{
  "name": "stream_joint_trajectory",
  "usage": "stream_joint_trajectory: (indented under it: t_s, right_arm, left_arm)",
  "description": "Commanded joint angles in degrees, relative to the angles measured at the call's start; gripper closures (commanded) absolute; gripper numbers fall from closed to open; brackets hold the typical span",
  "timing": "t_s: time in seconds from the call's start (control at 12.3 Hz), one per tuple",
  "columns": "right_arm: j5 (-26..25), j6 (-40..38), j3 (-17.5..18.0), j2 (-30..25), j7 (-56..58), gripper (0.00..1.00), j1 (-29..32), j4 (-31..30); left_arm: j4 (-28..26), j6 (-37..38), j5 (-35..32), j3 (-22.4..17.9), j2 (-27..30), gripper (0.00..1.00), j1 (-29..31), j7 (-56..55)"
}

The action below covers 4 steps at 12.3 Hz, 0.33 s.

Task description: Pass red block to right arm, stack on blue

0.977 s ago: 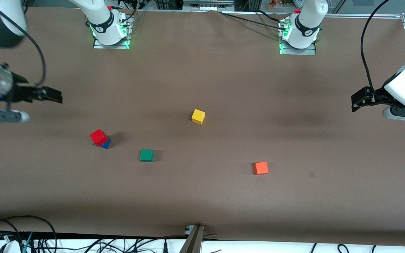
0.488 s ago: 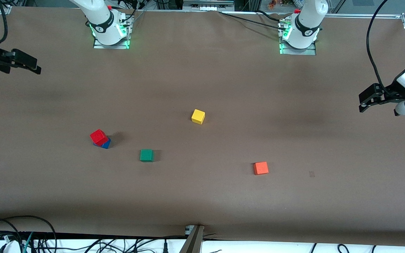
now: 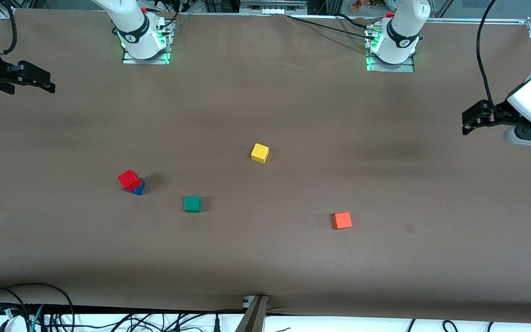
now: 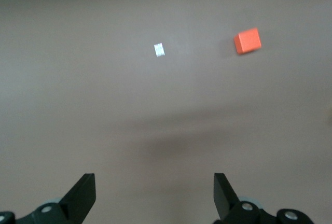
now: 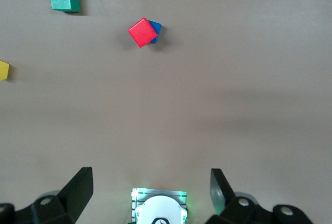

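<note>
Red block point(image 3: 129, 179) is seen stacked on the blue cube point(image 3: 139, 188), skewed, toward the right arm's end of the desk point(image 3: 265, 258). Green cube point(image 3: 192, 203) is noted near them; orange cube point(image 3: 342, 220) well apart. Right pincer point(image 3: 39, 80) is held spread wide, empty, over the desk edge. Left pincer point(image 3: 470, 121) is likewise held wide, empty, over its own end.

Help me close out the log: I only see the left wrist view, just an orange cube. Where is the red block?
Observer: The red block rests skewed on the blue cube, toward the right arm's end of the table.
Operator: Anything gripping it?
Observer: No. The right gripper hangs over that end's edge, jaws open, empty.
Operator: My arm?
Observer: The left gripper hangs over the left arm's end, away from every cube.
</note>
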<state>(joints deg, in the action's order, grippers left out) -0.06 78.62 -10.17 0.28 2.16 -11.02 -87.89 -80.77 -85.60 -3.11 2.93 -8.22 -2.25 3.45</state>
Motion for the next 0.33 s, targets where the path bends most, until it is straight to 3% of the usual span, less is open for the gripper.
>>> stream_joint_trajectory:
  t_s: [0.0, 0.24]
  right_arm:
    - [-1.4, 0.7, 1.6, 1.1, 1.1, 0.0, 0.7, 0.9]
    - [-1.2, 0.2, 1.6, 2.7, 1.2, 0.0, 0.7, 2.8]
  left_arm:
    - [0.6, 3.9, -0.4, -0.2, -1.4, 0.0, -0.7, -0.4]
    - [0.4, 4.2, -0.3, -0.2, -3.2, 0.0, -0.7, -0.2]
